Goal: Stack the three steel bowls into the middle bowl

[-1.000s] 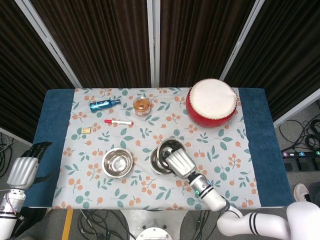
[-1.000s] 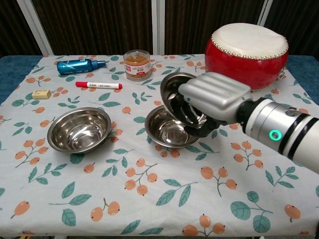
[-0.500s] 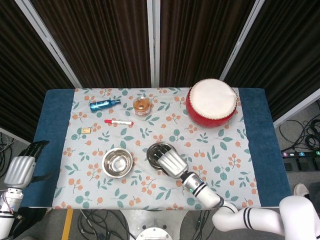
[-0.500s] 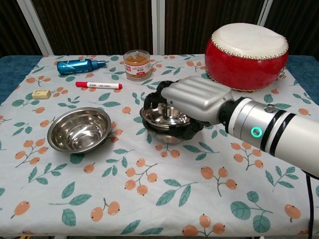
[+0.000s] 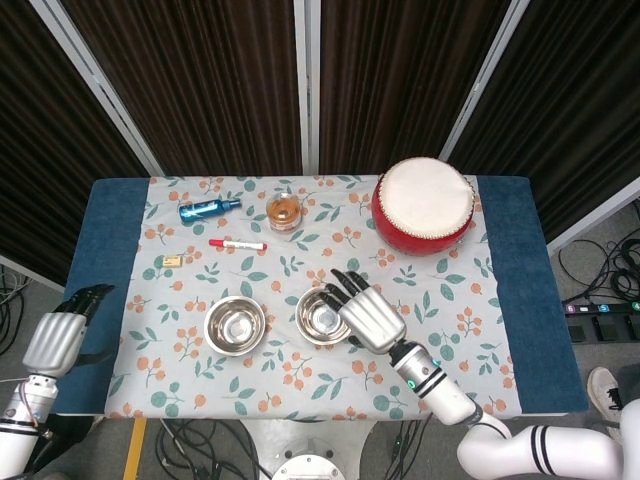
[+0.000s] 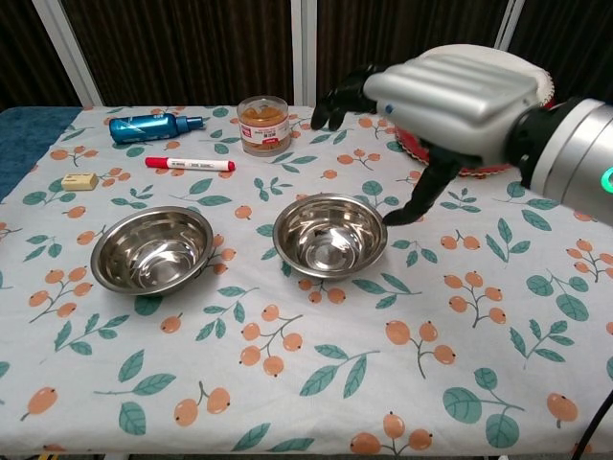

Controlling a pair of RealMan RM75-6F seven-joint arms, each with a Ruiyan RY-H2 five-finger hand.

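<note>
Near the frame's centre, the right robot hand (image 5: 368, 316) has let go and lifted, fingers spread wide and holding nothing.

From the head view, the bowl it held tilted a second ago now sits nested in the middle bowl (image 5: 323, 316), just left of the hand; the left bowl (image 5: 235, 325) is unmoved beside it and looks empty. The left robot hand (image 5: 62, 333) hangs off the table's (image 5: 515, 290) lower-left edge; whether its fingers are apart I cannot tell. From the chest view, the right robot hand (image 6: 436, 101) hovers above and right of the stacked middle bowl (image 6: 329, 235), clear of it, with the left bowl (image 6: 153, 251) at centre left. A jar (image 6: 262, 124) with orange-brown contents stands at upper centre.
</note>
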